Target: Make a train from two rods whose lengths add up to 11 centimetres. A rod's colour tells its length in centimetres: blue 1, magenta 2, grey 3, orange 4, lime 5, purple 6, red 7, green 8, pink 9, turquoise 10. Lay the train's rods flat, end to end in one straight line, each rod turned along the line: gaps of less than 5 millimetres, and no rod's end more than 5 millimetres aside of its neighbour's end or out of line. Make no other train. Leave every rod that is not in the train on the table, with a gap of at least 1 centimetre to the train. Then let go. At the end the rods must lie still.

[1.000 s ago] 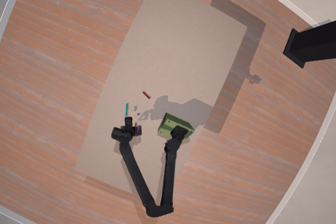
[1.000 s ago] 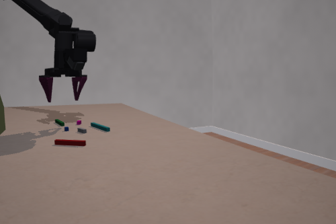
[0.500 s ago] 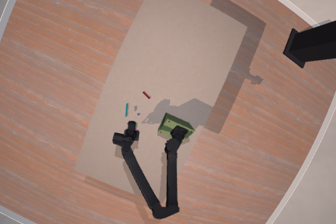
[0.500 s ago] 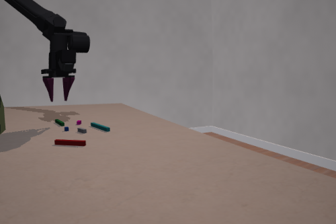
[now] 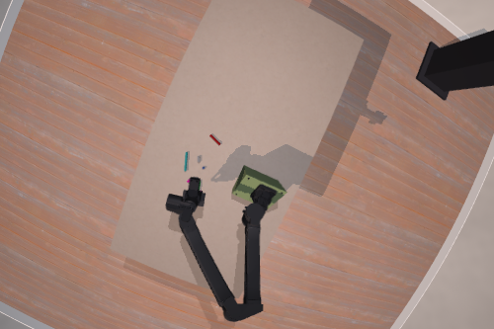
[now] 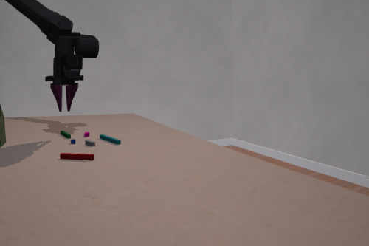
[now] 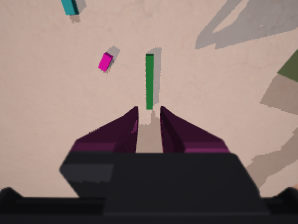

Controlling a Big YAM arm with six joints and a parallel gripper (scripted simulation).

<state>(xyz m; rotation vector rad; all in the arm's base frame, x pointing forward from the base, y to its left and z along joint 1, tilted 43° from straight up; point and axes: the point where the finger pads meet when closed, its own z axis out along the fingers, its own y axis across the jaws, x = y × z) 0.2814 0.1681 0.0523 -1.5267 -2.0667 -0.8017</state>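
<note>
While gripper (image 5: 195, 185) (image 6: 64, 111) (image 7: 149, 111) hovers, slightly open, empty, green rod (image 5: 200, 186) (image 6: 66, 134) (image 7: 149, 80) seems first pick. Next: likely descend astride, grip, carry toward grey rod (image 5: 200, 159) (image 6: 89, 143) for end-to-end pairing.

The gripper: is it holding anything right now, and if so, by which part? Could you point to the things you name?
Nothing is held: the gripper (image 6: 64, 111) (image 7: 149, 111) hangs above the table, its fingers slightly apart.

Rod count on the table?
6: red; turquoise right of it in the exterior view; grey, blue, magenta between; green farther back, left.
</note>
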